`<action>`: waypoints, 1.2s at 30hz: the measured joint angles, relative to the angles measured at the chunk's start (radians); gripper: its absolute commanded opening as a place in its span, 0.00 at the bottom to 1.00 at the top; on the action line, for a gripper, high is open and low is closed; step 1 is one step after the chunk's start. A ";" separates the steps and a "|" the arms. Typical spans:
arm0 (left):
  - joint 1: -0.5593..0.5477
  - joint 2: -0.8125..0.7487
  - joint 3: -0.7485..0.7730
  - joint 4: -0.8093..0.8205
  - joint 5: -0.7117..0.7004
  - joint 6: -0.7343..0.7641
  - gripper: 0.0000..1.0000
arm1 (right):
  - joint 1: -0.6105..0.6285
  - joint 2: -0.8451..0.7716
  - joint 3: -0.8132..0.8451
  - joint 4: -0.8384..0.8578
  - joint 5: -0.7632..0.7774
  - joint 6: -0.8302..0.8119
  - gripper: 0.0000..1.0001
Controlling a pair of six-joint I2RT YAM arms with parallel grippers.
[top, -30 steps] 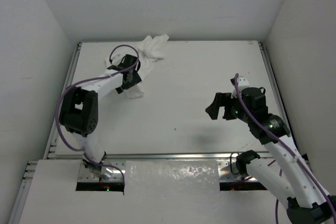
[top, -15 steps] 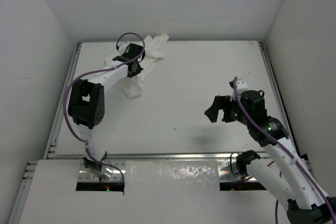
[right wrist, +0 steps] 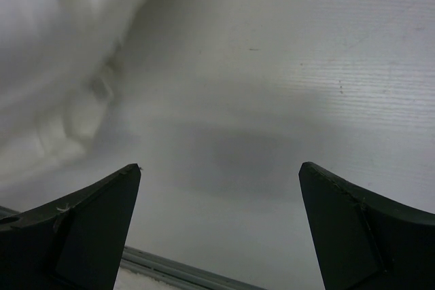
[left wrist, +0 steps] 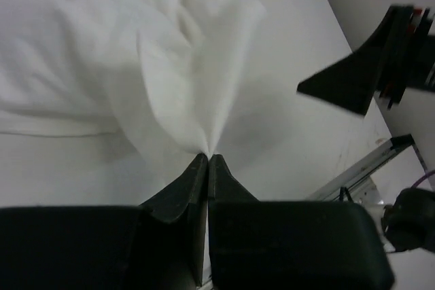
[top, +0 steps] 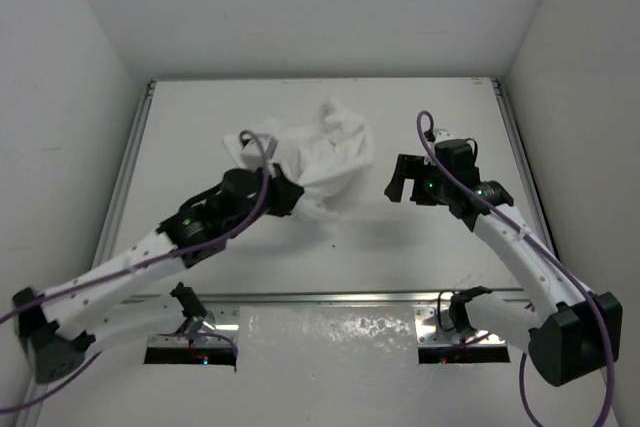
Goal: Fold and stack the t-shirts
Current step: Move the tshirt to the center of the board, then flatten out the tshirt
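The white t-shirt (top: 318,157) lies bunched and wrinkled near the middle of the table, a little left of centre. My left gripper (top: 291,197) is at the shirt's near-left edge. In the left wrist view its jaws (left wrist: 207,157) are shut on a pinched fold of the t-shirt (left wrist: 136,52), which fans out beyond the tips. My right gripper (top: 398,180) hovers just right of the shirt, open and holding nothing. In the right wrist view the right gripper (right wrist: 221,174) stands wide over bare table, with the t-shirt (right wrist: 61,66) blurred at the upper left.
The white table (top: 440,107) is walled on the left, back and right. Metal rails run along its left, right and front edges (top: 330,297). The right gripper's dark finger (left wrist: 353,79) shows in the left wrist view. The front rail (right wrist: 177,273) shows below the right gripper.
The left gripper shut on the t-shirt at the back left and dragged it toward the table's middle. The right gripper moved back and left, closer to the shirt.
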 measured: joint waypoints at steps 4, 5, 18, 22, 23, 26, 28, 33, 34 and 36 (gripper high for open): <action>0.025 -0.264 -0.309 0.045 0.117 -0.006 0.25 | -0.021 0.053 0.010 0.033 0.014 0.015 0.99; 0.009 -0.257 -0.349 0.054 0.156 -0.007 0.31 | -0.024 0.060 0.010 0.040 0.021 0.019 0.99; -0.206 -0.184 -0.396 -0.061 0.112 -0.108 0.66 | 0.007 0.207 -0.026 0.072 0.113 0.046 0.87; -0.186 -0.186 -0.315 -0.216 -0.094 -0.251 0.77 | 0.101 0.265 -0.045 0.083 0.145 0.030 0.67; -0.137 -0.162 -0.288 -0.243 -0.113 -0.270 0.77 | 0.120 0.293 -0.045 0.095 0.149 0.024 0.54; 0.123 -0.044 -0.225 -0.205 -0.119 -0.270 0.75 | 0.139 0.406 -0.028 0.114 0.169 0.012 0.15; 0.278 0.071 -0.193 -0.156 -0.110 -0.251 0.72 | 0.133 0.490 0.005 0.115 0.188 -0.001 0.00; 0.401 0.546 0.100 -0.117 -0.082 -0.193 0.43 | 0.090 0.577 0.085 0.123 0.183 -0.016 0.00; 0.407 0.612 0.139 -0.102 -0.077 -0.186 0.45 | 0.084 0.567 0.093 0.124 0.181 -0.018 0.00; 0.415 0.717 0.192 -0.084 -0.071 -0.170 0.50 | 0.077 0.536 0.125 0.119 0.183 -0.030 0.00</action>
